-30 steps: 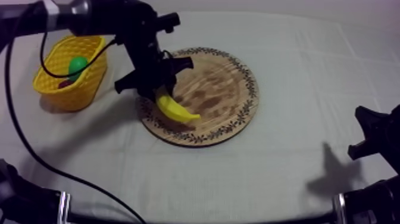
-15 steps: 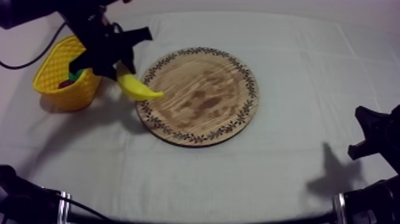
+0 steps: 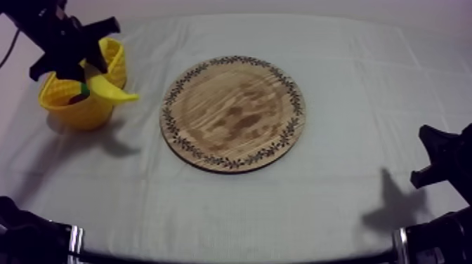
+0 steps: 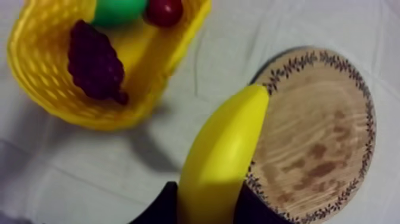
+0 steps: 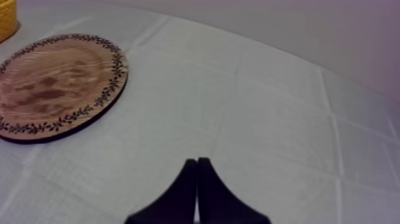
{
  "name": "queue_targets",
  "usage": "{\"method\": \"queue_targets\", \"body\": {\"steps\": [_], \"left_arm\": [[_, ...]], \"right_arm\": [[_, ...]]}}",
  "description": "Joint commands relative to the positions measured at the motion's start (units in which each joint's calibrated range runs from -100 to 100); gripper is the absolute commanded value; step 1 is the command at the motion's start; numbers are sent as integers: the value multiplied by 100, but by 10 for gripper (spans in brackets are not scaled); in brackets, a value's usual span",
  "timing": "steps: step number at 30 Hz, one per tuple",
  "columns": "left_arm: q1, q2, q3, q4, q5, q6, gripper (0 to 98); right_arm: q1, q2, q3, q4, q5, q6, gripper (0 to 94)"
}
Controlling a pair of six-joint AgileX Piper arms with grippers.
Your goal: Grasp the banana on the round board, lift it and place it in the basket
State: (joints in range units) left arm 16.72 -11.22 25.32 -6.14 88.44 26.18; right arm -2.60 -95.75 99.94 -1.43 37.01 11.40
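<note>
Yellow banana [image 4: 223, 155] clamped in left tool [image 3: 79, 71] at basket [image 4: 36, 77] rim, far left | right tool [image 5: 197, 170] clenched on nothing, near right | board [image 3: 233, 112] centre

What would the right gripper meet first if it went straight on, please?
Probably only bare cloth: the right gripper points past the wooden board, which lies off to one side.

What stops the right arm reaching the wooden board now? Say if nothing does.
Probably nothing. The right gripper rests shut off to the side, with bare cloth between it and the wooden board. The left gripper holds the banana away over the yellow basket.
</note>
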Motion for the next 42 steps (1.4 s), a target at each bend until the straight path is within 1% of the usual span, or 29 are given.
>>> {"method": "queue_targets", "body": {"steps": [1,6,10,13,16,18,26,28,35,42], "left_arm": [[-150,-168,10,-71,6,-130,347],[-389,-508,29,-274,22,-428,338],[-551,-748,53,-431,20,-655,350],[-674,-932,256,-587,-215,-773,363],[-753,-1127,600,-751,-577,-842,353],[-799,-1246,792,-809,-756,-870,352],[-1026,-1500,1032,-845,-1207,-1098,298],[-1097,-1452,996,-857,-1310,-1165,297],[-1348,-1002,575,-844,-1574,-1417,286],[-1471,-391,164,-792,-1925,-1600,264]], "right_arm": [[0,0,-5,-1,0,0,3],[0,0,-5,-1,0,0,3],[0,0,-5,-1,0,0,3],[0,0,-5,-1,0,0,3],[0,0,-5,-1,0,0,3],[0,0,-5,-1,0,0,3],[0,0,-5,-1,0,0,3],[0,0,-5,-1,0,0,3],[0,0,-5,-1,0,-4,3],[0,0,-5,-1,0,-4,3]]}}
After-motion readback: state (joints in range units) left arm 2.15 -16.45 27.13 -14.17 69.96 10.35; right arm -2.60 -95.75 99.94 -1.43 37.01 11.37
